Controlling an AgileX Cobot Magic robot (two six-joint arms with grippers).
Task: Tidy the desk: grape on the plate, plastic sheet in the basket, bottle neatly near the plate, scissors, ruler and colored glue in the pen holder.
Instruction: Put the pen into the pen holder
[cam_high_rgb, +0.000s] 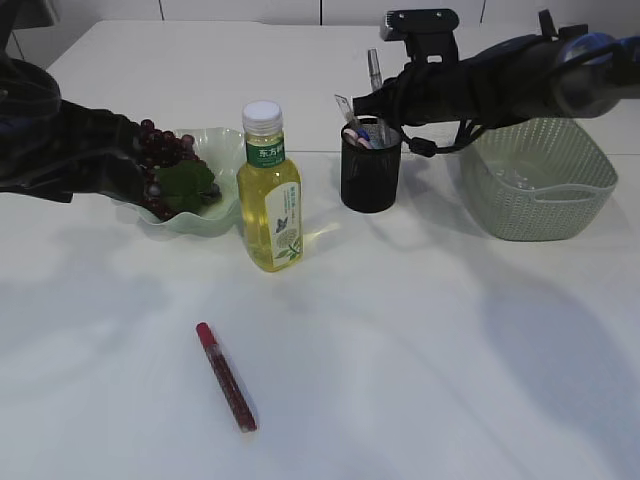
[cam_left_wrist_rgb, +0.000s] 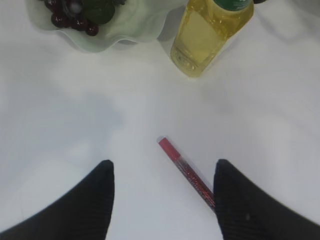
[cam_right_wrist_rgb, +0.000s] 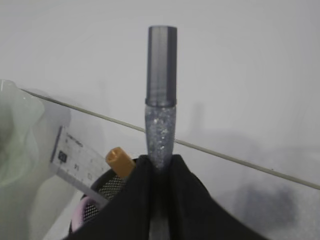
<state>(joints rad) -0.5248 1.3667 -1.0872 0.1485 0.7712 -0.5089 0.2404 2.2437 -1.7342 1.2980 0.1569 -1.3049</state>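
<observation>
The right claw (cam_right_wrist_rgb: 159, 167) pinches a silver glitter glue tube (cam_right_wrist_rgb: 161, 95) upright, its lower end in the pen holder (cam_high_rgb: 370, 170). The left claw (cam_left_wrist_rgb: 162, 192) gapes wide, a red glue tube (cam_left_wrist_rgb: 186, 171) on the table well below it.

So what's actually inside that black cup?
In the pen holder a clear ruler and an orange-tipped stick poke out; the right gripper holds a silver glitter glue tube partly inside it. The holder's dark wall hides anything deeper.
</observation>
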